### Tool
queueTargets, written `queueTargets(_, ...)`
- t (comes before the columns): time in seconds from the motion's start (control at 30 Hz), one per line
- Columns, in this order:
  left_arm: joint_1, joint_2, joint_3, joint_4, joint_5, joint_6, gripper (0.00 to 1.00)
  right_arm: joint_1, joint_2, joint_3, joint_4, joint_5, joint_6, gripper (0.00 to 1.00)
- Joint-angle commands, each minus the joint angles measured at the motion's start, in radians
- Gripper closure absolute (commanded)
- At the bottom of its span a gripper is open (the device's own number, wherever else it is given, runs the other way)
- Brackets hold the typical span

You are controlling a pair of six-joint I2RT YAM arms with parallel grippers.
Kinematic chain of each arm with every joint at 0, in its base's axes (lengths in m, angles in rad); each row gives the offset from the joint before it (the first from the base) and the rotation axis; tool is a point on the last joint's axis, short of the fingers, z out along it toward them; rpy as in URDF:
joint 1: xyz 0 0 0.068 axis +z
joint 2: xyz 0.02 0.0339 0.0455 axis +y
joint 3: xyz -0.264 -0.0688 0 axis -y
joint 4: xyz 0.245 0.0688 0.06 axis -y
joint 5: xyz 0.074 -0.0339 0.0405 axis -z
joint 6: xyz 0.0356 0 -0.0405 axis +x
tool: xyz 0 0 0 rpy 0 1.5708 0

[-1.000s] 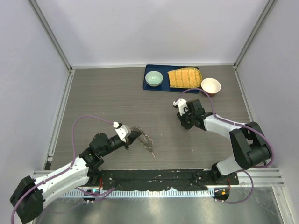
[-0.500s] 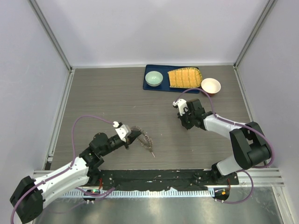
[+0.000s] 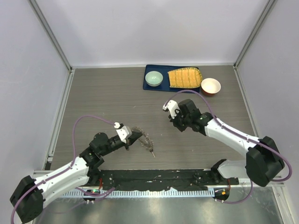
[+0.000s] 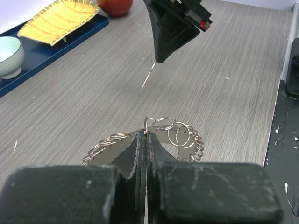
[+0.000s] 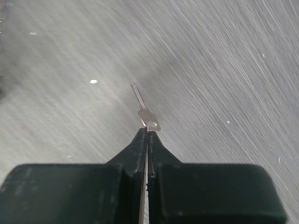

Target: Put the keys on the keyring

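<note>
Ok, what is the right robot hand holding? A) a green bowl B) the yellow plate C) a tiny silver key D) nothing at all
C: the right gripper is pinched shut on the head of the thin silver key, whose shaft sticks out past its tips.

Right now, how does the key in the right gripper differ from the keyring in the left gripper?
The key is one thin silver sliver; the keyring is a broad cluster of many small wire loops. The key hangs clear above the table, pinched by its head in the right gripper; the keyring is held higher up, clamped at its edge by the left gripper. Both are silvery metal in shut jaws.
</note>
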Motion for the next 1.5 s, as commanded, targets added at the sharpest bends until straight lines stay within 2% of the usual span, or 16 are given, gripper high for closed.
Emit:
queueTargets(0.0,0.001,-0.013,0.025,0.068,0.071,0.026,0.99,0.109,-0.076,0.085,-0.097,0.025,-0.014,0.99)
queueTargets(0.2,0.001,-0.019,0.024,0.094,0.131,0.036,0.99,0.265,-0.124,0.165,-0.187,0.046,-0.057,0.99)
queueTargets(0.4,-0.007,-0.022,0.014,0.117,0.195,0.065,0.99,0.374,-0.209,0.144,-0.158,0.036,-0.113,0.99)
queueTargets(0.6,-0.015,-0.002,0.024,0.122,0.253,0.081,0.97,0.417,-0.289,0.096,-0.086,0.003,-0.146,0.99)
queueTargets(0.83,-0.028,0.013,0.031,0.122,0.307,0.095,0.98,0.471,-0.273,0.093,-0.061,0.008,-0.159,0.99)
queueTargets(1.23,-0.036,0.006,0.019,0.138,0.286,0.098,0.98,0.505,-0.227,0.098,-0.022,-0.003,-0.166,0.99)
queueTargets(1.47,-0.036,-0.031,-0.016,0.195,0.226,0.069,0.99,0.511,-0.196,0.102,-0.002,-0.029,-0.175,0.99)
